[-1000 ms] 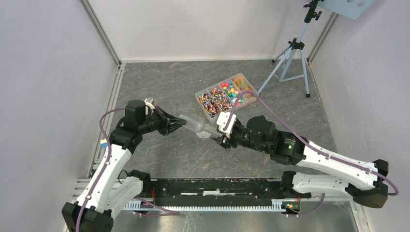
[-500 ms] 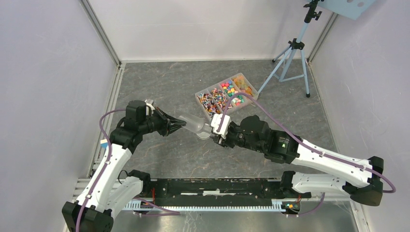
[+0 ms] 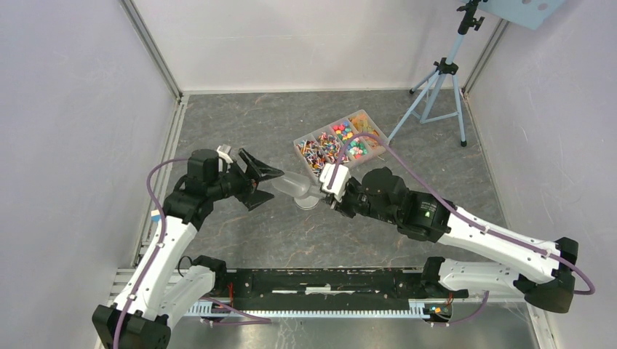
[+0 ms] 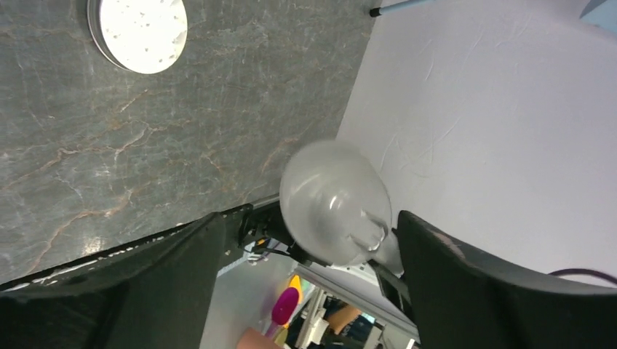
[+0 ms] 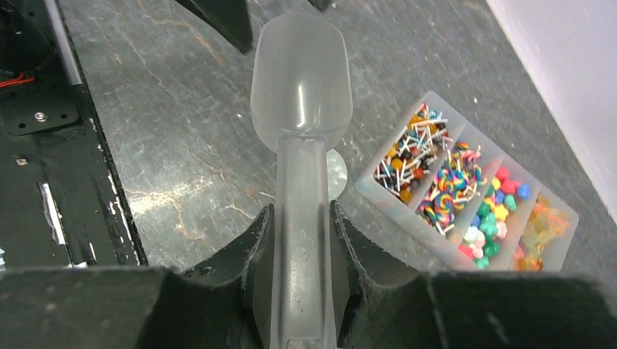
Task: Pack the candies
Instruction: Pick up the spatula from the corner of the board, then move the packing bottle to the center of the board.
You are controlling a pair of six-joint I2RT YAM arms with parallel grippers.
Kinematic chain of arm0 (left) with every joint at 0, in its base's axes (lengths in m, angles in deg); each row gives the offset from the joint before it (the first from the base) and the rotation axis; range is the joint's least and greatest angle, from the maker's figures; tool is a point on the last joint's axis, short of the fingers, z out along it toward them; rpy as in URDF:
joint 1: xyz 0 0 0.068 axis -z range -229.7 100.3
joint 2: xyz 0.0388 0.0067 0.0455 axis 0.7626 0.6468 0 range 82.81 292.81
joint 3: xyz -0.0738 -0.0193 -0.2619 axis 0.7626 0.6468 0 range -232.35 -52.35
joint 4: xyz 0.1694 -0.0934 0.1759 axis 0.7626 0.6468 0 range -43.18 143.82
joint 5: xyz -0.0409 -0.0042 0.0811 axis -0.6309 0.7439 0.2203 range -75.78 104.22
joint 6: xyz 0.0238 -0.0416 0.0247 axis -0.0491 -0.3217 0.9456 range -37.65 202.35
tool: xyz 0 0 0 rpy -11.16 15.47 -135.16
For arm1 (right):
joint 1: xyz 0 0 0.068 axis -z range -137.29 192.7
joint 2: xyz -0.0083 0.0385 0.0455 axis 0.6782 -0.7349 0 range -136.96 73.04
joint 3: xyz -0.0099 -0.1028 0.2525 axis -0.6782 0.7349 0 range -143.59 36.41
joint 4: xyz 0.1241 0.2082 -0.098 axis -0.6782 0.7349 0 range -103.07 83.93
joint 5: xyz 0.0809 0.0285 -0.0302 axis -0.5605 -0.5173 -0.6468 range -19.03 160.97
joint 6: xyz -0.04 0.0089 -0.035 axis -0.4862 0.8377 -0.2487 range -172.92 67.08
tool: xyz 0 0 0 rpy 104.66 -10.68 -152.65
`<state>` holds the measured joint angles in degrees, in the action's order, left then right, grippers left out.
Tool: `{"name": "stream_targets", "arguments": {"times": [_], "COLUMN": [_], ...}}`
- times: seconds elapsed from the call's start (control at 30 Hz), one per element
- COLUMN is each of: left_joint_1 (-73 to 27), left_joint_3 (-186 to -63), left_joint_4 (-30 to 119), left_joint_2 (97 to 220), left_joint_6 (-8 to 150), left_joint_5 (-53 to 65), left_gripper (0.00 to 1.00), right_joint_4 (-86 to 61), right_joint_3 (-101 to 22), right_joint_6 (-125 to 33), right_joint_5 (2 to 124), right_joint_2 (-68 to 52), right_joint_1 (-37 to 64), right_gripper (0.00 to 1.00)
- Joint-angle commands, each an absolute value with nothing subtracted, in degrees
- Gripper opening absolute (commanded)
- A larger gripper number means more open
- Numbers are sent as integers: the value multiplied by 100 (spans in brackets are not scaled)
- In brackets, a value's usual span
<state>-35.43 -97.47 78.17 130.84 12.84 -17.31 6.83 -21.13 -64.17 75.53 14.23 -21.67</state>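
Note:
A clear plastic scoop (image 3: 292, 186) hangs level above the floor between the two arms. My right gripper (image 3: 329, 193) is shut on its handle (image 5: 300, 218), and the empty bowl (image 5: 300, 80) points away toward the left arm. My left gripper (image 3: 268, 185) stands open, its jaws wide on either side of the scoop's bowl (image 4: 331, 203) without touching it. The candies (image 3: 331, 145) lie sorted in a clear divided tray (image 5: 436, 98) beyond the scoop: lollipops, swirl pops, and pink, green, blue and orange sweets (image 5: 487, 218).
A round pale lid (image 4: 138, 33) lies flat on the grey marbled floor, under the scoop in the top view. A tripod (image 3: 440, 80) stands at the back right. White walls enclose the cell, and a black rail (image 3: 320, 280) runs along the near edge.
My left gripper has opened and let go of the scoop's bowl. My right gripper has closed on the handle and shifted slightly left.

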Motion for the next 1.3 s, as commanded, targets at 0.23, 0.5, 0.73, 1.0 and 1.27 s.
{"name": "stream_targets", "arguments": {"times": [0.23,0.5,0.73,1.0,1.27], "left_joint_1": [-3538,-3536,-3694,-5251,-6375], "left_joint_3": [-10865,-10831,-10596,-10904,-10979], "left_joint_4": [9130,9730,9788,9057,8781], "left_joint_2": [13187,13019,13518,14395,15511], "left_joint_6": [4181,4954,4363,4791,5306], "left_joint_5": [-274,2312,4088,3165,2151], "left_gripper": [100,93,90,85,64], "right_joint_4": [1941,3056,2998,2653,2471], "right_joint_3": [-3078,-4085,-4376,-4173,-3957], "right_joint_6": [-6028,-6154,-6180,-6510,-6733], "right_joint_5": [7766,7991,7706,7438,6929], "right_joint_2": [1242,375,56,111,277], "right_joint_1": [-1167,-240,351,496,838], "right_gripper": [0,0,0,0,0]}}
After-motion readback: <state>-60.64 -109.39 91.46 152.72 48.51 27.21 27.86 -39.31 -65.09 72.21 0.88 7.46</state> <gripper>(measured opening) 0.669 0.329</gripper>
